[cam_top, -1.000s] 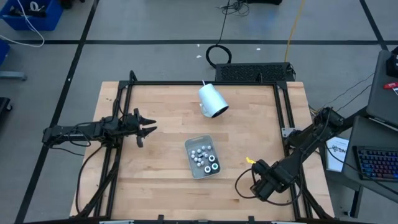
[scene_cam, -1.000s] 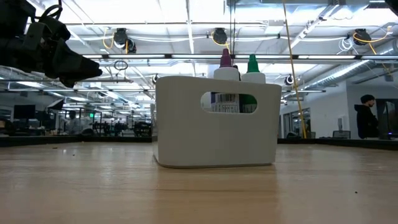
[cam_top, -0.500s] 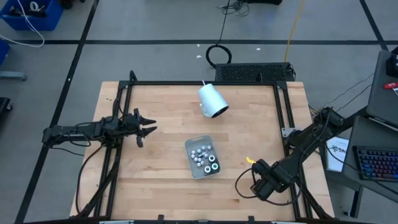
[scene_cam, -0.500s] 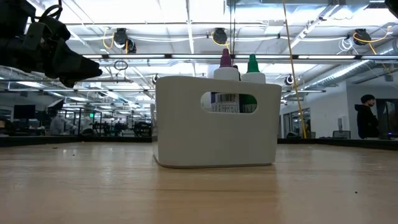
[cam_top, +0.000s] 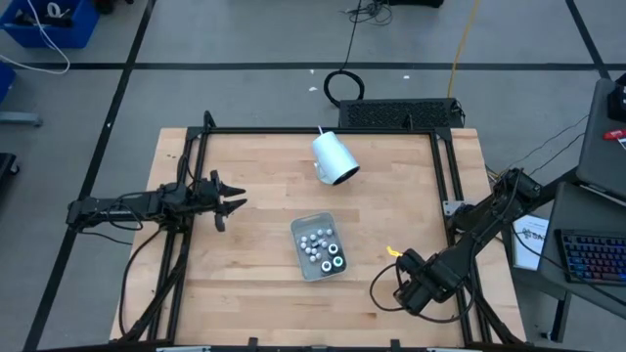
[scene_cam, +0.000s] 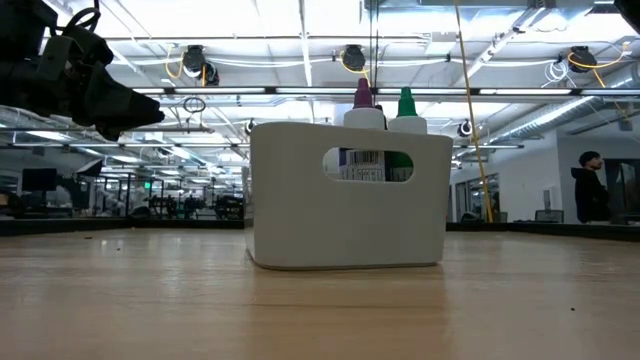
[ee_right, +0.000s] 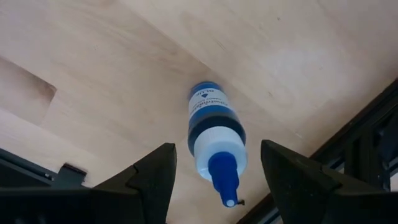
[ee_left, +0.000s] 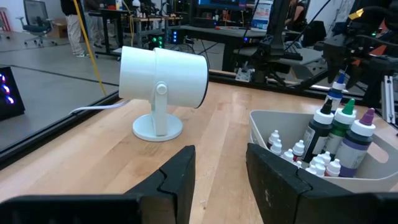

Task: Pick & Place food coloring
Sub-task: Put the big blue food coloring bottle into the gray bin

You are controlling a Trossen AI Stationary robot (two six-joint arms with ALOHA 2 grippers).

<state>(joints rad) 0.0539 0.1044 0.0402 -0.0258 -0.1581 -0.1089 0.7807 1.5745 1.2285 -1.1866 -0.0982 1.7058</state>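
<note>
A pale tray (cam_top: 302, 255) sits near the middle of the bench (cam_top: 254, 176), packed with food coloring (cam_top: 321, 247): about ten tiny whitish bottles and three taller dark ones with pale caps. One more, a blue bottle (ee_right: 214, 138), stands upright on the bare wood near the bench's right edge, directly under the right end effector (ee_right: 214, 177), whose fingers are spread wide to either side of it without touching. The left end effector (cam_top: 231, 204) hovers over the left side, fingers partly apart and empty. A white cylindrical cup-shaped object (cam_top: 335, 158) stands toward the far edge, with open wood all around the tray.
</note>
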